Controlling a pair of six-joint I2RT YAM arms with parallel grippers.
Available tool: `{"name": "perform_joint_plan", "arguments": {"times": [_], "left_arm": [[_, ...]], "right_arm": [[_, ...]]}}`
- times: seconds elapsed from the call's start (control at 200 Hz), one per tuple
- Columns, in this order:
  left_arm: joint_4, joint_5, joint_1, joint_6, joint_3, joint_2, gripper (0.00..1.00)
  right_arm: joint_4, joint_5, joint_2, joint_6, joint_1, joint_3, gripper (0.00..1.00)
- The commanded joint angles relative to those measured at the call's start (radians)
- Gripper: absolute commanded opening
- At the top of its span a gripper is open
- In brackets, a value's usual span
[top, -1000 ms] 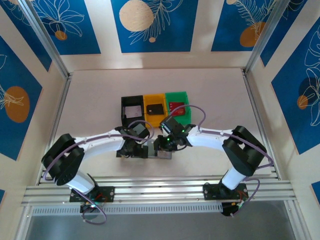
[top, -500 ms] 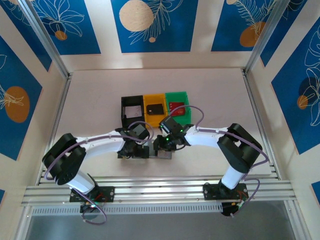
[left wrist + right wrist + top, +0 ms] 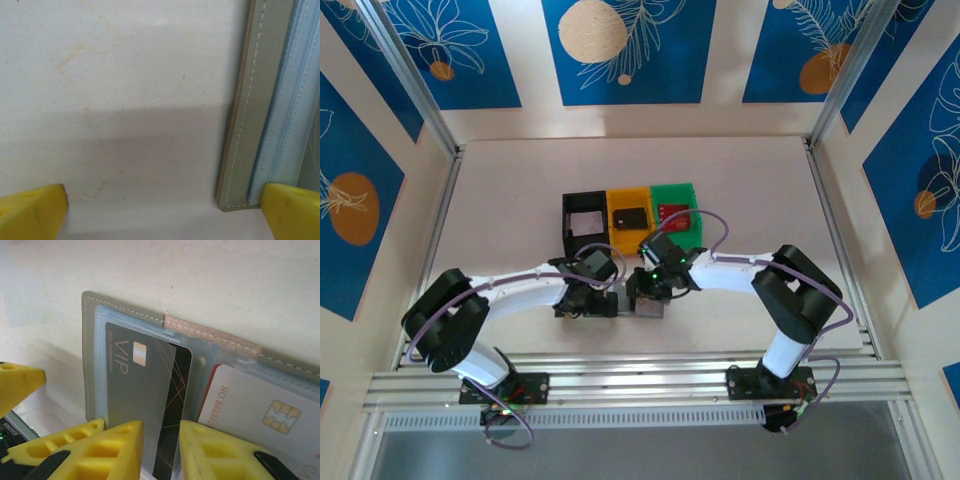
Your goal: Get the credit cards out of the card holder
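From above, the small flat grey folding card holder (image 3: 650,309) lies on the pale table (image 3: 740,180) close to the near edge. It sits in front of a row of three plastic bins: black (image 3: 566,222), yellow (image 3: 628,194) and green (image 3: 670,188). Both arms bend inward over it. The left gripper (image 3: 588,298) is at its left end and the right gripper (image 3: 642,290) is over its right half.

In the left wrist view, the left gripper (image 3: 162,214) has its yellow fingertips (image 3: 30,212) spread wide. One is over bare table (image 3: 125,75). The other is at the near corner of the card holder (image 3: 252,125), where the stitched grey cover meets a pale blue inner panel. Nothing is between the jaws.

In the right wrist view, the card holder (image 3: 90,365) lies open. A dark card marked VIP (image 3: 130,390) sits under a clear sleeve, and a white chip card with a red edge (image 3: 250,405) lies beside it. The right gripper (image 3: 161,450) has its jaws a narrow gap apart. The near end of the dark card shows in that gap, and no pinch on it can be made out. The card's long axis runs almost straight from the far fold toward these jaws. The right arm is therefore the nearer one and looks lined up to draw the card lengthwise toward itself. A yellow tip at the left edge (image 3: 17,385), probably the other gripper's, sits beside the holder and is well placed to pin it.
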Motion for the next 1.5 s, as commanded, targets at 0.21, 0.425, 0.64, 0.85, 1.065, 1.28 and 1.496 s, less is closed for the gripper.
{"name": "perform_joint_plan", "arguments": {"times": [0.21,0.425,0.64,0.85,1.065,1.28,1.496], "left_arm": [[0.03,0.044,0.004,-0.031,-0.066,0.054,1.0],[0.03,0.044,0.003,-0.031,-0.064,0.057,1.0],[0.03,0.046,0.003,-0.032,-0.063,0.056,1.0],[0.033,0.047,0.003,-0.034,-0.066,0.059,1.0],[0.04,0.05,0.003,-0.036,-0.067,0.063,1.0],[0.037,0.047,0.002,-0.032,-0.065,0.064,1.0],[0.04,0.049,0.003,-0.031,-0.066,0.067,1.0]], "right_arm": [[0.024,-0.014,-0.007,0.001,-0.002,-0.033,0.25],[-0.004,0.013,-0.005,0.0,-0.002,-0.029,0.25],[0.031,-0.011,0.014,0.006,0.011,-0.035,0.21],[0.08,-0.038,0.015,0.009,0.018,-0.054,0.17],[0.111,-0.054,0.006,0.014,0.019,-0.072,0.14],[0.116,-0.052,-0.006,0.014,0.019,-0.077,0.1],[0.118,-0.052,-0.017,0.012,0.017,-0.088,0.08]]}}
